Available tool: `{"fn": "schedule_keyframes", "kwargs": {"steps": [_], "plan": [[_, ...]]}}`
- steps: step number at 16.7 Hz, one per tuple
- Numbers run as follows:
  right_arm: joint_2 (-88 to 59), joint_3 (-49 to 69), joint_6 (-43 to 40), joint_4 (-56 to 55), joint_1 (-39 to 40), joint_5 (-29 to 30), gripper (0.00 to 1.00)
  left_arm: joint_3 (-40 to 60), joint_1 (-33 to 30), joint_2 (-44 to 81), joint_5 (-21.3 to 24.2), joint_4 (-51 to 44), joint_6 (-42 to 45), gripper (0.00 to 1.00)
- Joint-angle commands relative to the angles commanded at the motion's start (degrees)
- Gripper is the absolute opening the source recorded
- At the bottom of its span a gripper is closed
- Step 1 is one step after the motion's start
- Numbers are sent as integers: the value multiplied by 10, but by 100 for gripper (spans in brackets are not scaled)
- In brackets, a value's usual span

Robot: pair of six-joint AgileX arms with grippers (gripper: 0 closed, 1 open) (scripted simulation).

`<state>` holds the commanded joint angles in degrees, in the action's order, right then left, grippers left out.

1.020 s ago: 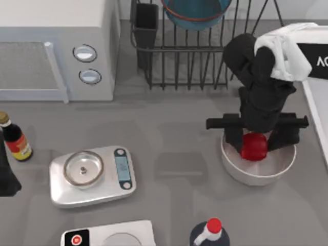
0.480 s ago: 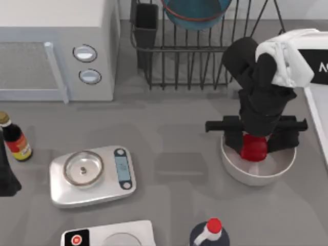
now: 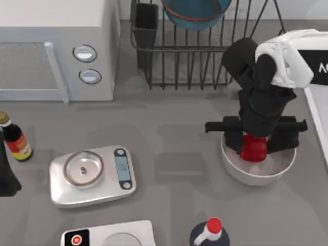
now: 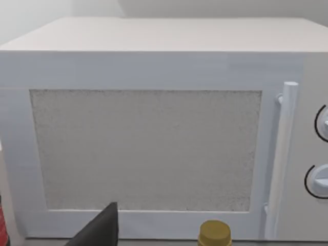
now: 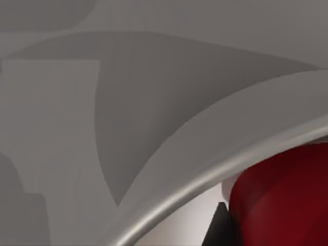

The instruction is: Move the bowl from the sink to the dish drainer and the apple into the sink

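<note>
bowl (image 3: 196,11): teal-blue, orange rim line, up in the dish drainer (image 3: 205,61) at the far edge of the table, top view. Step 1 of 2 looks done.
apple (image 3: 253,147): red, inside the white bowl (image 3: 256,171) on the right side of the table. Not in the sink yet.
sink (image 3: 316,110): pale rim strip at the top view's right edge, just beside the white bowl. Basin interior out of frame, contents cannot be told.
right gripper (image 3: 254,144): down in the white bowl, a black finger on each side of the apple, pads tight against it as far as the top view shows. Judged closed on the apple. Right wrist view agrees: red apple surface close up past the bowl rim, 1 dark fingertip edge beside it.
lift status: apple seems low in the bowl, cannot tell if off the bowl floor.
left gripper (image 3: 5,179): parked at the left table edge near the soy sauce bottle (image 3: 14,137), facing the microwave (image 4: 154,128). Finger state cannot tell.
remaining: step 2 of 2. Raise apple clear of bowl rim, short carry to the right, release in sink.
risk: rim clip on the way out; blocky apple may twist in the grip.
</note>
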<state>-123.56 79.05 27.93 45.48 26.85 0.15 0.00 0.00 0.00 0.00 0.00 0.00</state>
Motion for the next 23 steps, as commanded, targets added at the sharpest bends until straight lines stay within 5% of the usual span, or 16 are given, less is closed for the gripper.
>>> {"fn": "schedule_keyframes", "kwargs": {"steps": [4, 11, 23], "plan": [[0, 0, 0, 0, 0, 0, 0, 0, 0, 0, 0, 0, 0, 100], [0, 0, 0, 0, 0, 0, 0, 0, 0, 0, 0, 0, 0, 100], [104, 128, 2, 213, 5, 6, 0, 0, 0, 0, 0, 0, 0, 100]]}}
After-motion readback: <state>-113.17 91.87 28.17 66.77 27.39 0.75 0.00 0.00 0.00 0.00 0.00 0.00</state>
